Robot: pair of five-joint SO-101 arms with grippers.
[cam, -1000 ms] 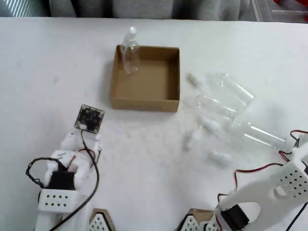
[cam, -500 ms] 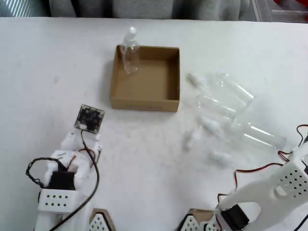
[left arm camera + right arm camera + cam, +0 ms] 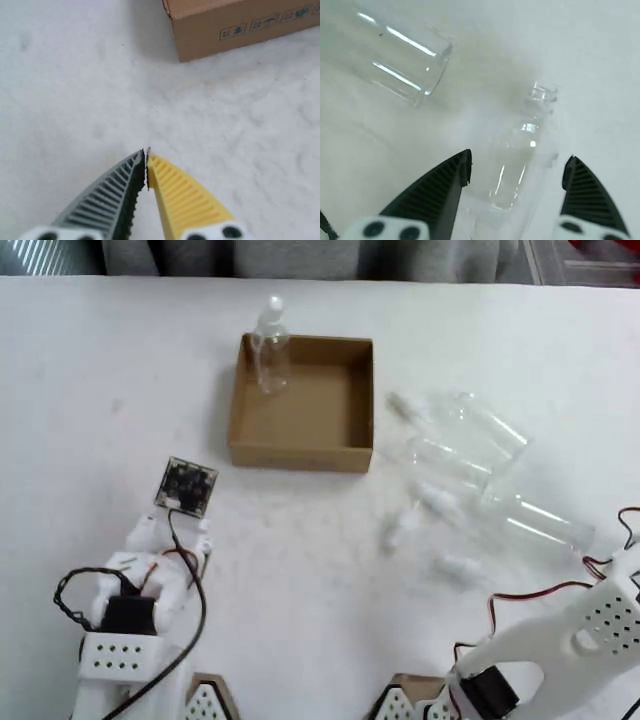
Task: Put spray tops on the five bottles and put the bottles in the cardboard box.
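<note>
- The box (image 3: pixel 300 405) sits mid-table, open side up. In the left wrist view one corner of it (image 3: pixel 235 25) shows, well apart from the finger tips.
- One capped bottle (image 3: pixel 270 350) stands upright in the box's far left corner, with a white spray top on it.
- Right of the box, several clear bottles (image 3: pixel 465 435) lie on their sides in a loose cluster on the table (image 3: pixel 100 390). They are too glassy to count with certainty.
- One long bottle (image 3: pixel 535 523) lies at the near right end of that cluster, close to the right arm (image 3: pixel 575 630).
- Loose tops (image 3: pixel 400 530) lie on the table near of the cluster, one to the near right of the box and another (image 3: pixel 458 566) further right and nearer.
- The left arm (image 3: pixel 125 625) is at the near left, with a small dark board (image 3: pixel 187 486) at its far end, near-left of the box.
- The left gripper (image 3: pixel 146 161) has its grey and yellow fingers pressed together with nothing between them, tips over bare table.
- The right gripper (image 3: pixel 517 159) has its fingers spread wide. It hangs over a neck-open bottle (image 3: pixel 512 170) lying on its side, which shows in the gap between them; neither finger can be seen touching it.
- That bottle's neck (image 3: pixel 542 95) points away from the gripper and carries no top.
- A second bottle (image 3: pixel 402 60) lies on its side beyond it, apart from the first.
</note>
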